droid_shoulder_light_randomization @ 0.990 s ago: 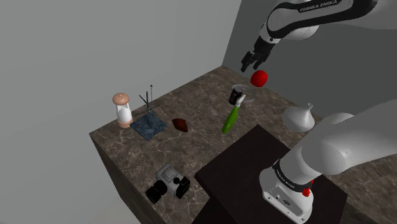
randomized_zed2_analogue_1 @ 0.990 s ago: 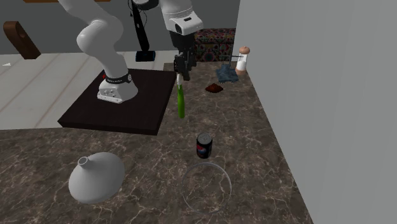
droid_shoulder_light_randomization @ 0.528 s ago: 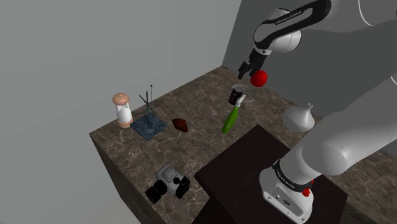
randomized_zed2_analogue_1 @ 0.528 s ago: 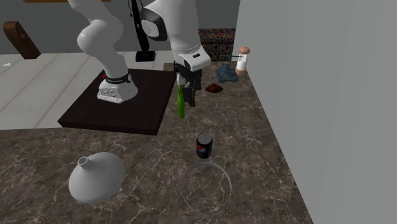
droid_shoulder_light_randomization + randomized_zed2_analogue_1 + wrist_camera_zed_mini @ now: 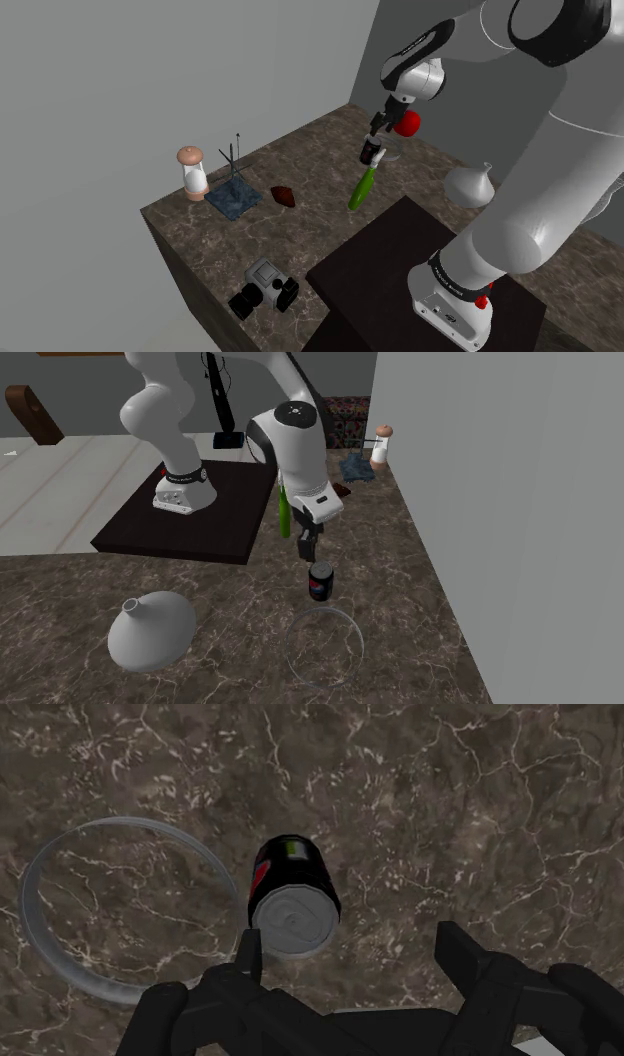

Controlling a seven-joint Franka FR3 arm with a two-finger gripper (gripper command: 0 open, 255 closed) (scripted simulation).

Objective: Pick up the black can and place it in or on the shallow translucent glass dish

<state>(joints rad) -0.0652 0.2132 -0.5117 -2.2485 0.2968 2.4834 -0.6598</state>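
Note:
The black can (image 5: pixel 320 581) with a red and blue logo stands upright on the dark marble counter, right beside the shallow clear glass dish (image 5: pixel 323 645). In the wrist view the can (image 5: pixel 291 896) shows its silver top, with the dish rim (image 5: pixel 60 864) next to it. My gripper (image 5: pixel 307 548) hangs just above the can, open, its fingers (image 5: pixel 478 964) spread with nothing between them; the can sits near one fingertip rather than centred. In the shoulder view the gripper (image 5: pixel 378 125) is directly over the can (image 5: pixel 368 151).
A green bottle (image 5: pixel 285 512) lies on the counter near the dark stand (image 5: pixel 190 512). A white flask-shaped vase (image 5: pixel 150 632) stands by the dish. A red ball (image 5: pixel 406 123), a mushroom-topped shaker (image 5: pixel 192 172), a blue cloth (image 5: pixel 233 197) and black-grey blocks (image 5: pixel 263 287) are also there. A wall borders the counter.
The arm has swung over and come down toward the can: the gripper now hangs just above it, where earlier it was higher and nearer the green bottle. Nothing else moved.

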